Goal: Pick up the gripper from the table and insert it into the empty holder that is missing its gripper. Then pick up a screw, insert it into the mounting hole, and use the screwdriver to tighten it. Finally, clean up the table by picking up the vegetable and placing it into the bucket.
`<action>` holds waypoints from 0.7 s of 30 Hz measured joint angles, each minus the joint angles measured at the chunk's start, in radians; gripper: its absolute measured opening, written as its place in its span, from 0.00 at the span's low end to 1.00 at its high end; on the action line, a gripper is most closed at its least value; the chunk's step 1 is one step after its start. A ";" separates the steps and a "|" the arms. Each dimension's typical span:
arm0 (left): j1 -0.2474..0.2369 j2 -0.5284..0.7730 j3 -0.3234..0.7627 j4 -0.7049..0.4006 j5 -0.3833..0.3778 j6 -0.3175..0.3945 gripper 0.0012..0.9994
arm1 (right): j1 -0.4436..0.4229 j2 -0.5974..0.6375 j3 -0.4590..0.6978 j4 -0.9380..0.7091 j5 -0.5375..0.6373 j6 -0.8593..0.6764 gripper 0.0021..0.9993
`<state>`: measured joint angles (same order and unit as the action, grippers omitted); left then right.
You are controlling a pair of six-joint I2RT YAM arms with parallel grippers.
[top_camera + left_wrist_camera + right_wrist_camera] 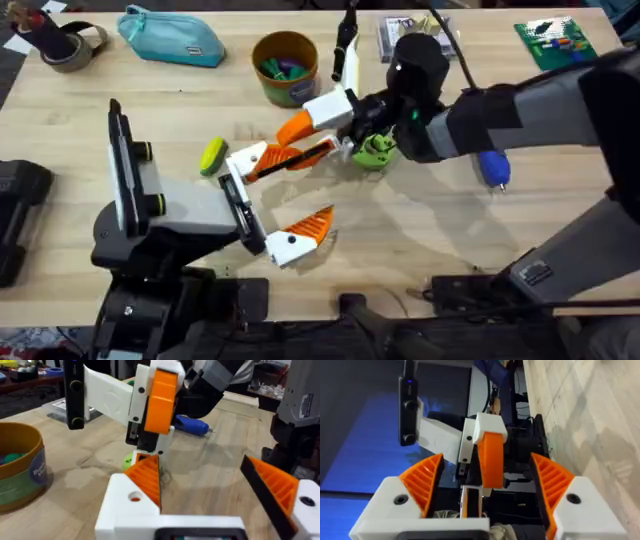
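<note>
Left wrist view puts the left gripper [200, 460] up close, and its jaws are wide apart with nothing between them. One side has the orange gripper [147, 477] sitting in the white holder [127, 510]. So I think the first job, putting it in, is done or almost done. The little round hole [135, 496] in the holder looks open, so I think no screw is in it yet. I can see a dark screw in the left gripper's other finger.

Just past that, the right gripper [486, 457] hangs over the tip of the orange piece. Its jaws are wide apart too, and they are not squeezing anything.

A bit farther out, the blue screwdriver [192, 425] lies flat on the desk [420, 240], and nobody is holding it. The green vegetable [376, 150] sits on the desk close under the right arm.

Far at the back stands the bucket [262, 55], well apart from the vegetable. It has some small colourful things in it.

So what is left is the screw, the turning with the screwdriver, and the clean-up.
</note>
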<state>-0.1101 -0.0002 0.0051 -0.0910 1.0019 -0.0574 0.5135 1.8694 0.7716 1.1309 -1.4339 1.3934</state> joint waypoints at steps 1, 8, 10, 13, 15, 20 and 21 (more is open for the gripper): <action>0.000 0.000 0.000 0.000 0.000 0.000 0.99 | -0.001 0.000 -0.003 0.006 -0.001 0.007 0.99; 0.000 0.000 0.000 0.000 0.000 0.000 0.99 | -0.004 0.000 -0.008 0.052 0.000 0.038 0.94; 0.000 0.000 0.000 0.000 0.000 0.000 0.99 | -0.004 0.000 -0.008 0.053 -0.003 0.044 0.83; 0.000 0.000 0.000 0.000 0.000 0.000 0.99 | -0.004 0.000 -0.020 0.052 -0.005 0.053 0.32; 0.000 0.000 0.000 0.000 0.000 0.001 0.99 | -0.004 0.000 -0.022 0.051 -0.005 0.053 0.15; 0.000 0.000 0.000 0.000 0.000 0.003 0.99 | -0.004 0.000 -0.026 0.048 -0.003 0.058 0.01; 0.000 0.000 0.000 0.000 0.000 0.003 0.99 | -0.004 0.000 -0.026 0.048 -0.003 0.058 0.01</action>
<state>-0.1101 -0.0002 0.0051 -0.0906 1.0022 -0.0540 0.5091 1.8694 0.7452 1.1787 -1.4366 1.4509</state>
